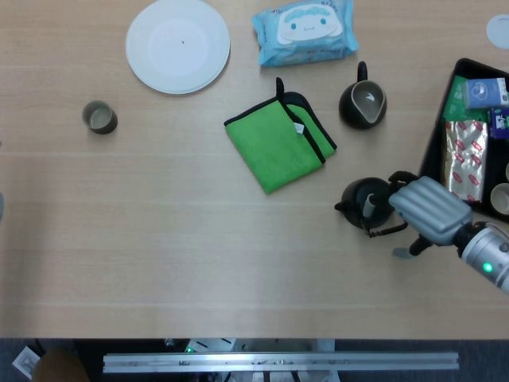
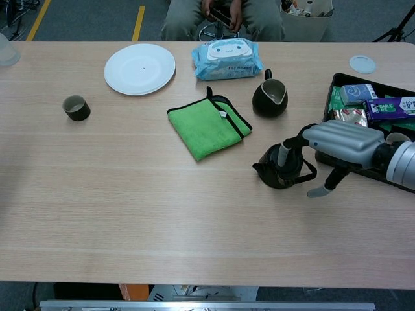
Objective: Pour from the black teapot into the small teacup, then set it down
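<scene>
The black teapot [image 1: 362, 200] [image 2: 277, 170] stands on the table right of centre, its spout pointing left. Its wire handle [image 1: 387, 231] lies folded down toward my right hand. My right hand [image 1: 427, 210] [image 2: 340, 141] hovers just right of the pot with its fingers spread. One fingertip [image 2: 283, 154] reaches over the lid, and the thumb [image 2: 321, 190] hangs low beside the pot, gripping nothing. The small teacup [image 1: 99, 118] [image 2: 76, 107] stands far off at the left. Only a grey sliver of my left hand [image 1: 1, 205] shows at the left edge.
A black pitcher [image 1: 363, 103] stands behind the teapot, and a green cloth [image 1: 278, 142] lies to its left. A white plate [image 1: 178, 44] and a wipes pack [image 1: 305, 30] sit at the back. A black tray [image 2: 337, 83] of packets is close behind my right hand.
</scene>
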`<action>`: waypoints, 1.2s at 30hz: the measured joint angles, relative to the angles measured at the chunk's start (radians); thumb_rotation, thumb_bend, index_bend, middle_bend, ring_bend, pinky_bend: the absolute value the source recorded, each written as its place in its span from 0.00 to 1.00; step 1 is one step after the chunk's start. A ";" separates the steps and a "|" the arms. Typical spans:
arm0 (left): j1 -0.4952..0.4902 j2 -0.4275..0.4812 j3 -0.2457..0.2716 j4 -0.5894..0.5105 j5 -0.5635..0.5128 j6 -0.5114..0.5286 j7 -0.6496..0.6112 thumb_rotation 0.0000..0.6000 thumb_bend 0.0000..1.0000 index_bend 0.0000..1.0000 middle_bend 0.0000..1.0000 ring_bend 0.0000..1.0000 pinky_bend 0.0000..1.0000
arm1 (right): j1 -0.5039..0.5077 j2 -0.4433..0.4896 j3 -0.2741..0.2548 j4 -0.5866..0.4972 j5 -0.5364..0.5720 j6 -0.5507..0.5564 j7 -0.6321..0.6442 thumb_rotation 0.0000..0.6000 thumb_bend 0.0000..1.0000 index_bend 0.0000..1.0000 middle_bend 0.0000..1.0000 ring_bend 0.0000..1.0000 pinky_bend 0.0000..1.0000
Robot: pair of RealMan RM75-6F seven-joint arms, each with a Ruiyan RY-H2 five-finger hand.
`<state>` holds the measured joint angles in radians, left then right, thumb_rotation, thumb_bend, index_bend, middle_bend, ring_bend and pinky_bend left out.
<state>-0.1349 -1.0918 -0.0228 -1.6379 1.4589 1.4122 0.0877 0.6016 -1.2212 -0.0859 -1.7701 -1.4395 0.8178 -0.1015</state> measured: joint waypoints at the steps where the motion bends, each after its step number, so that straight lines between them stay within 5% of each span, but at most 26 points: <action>1: 0.000 0.000 0.001 0.001 0.000 0.000 -0.002 1.00 0.44 0.15 0.15 0.13 0.13 | 0.000 -0.002 0.000 0.000 0.004 -0.002 -0.004 1.00 0.00 0.37 0.40 0.34 0.17; 36: 0.011 -0.013 0.008 0.040 0.013 -0.004 -0.049 1.00 0.44 0.15 0.15 0.13 0.13 | -0.007 -0.032 -0.030 -0.017 0.090 -0.049 -0.132 1.00 0.00 0.41 0.44 0.36 0.13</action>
<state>-0.1239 -1.1047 -0.0145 -1.5983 1.4720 1.4083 0.0389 0.5944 -1.2535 -0.1155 -1.7869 -1.3494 0.7687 -0.2337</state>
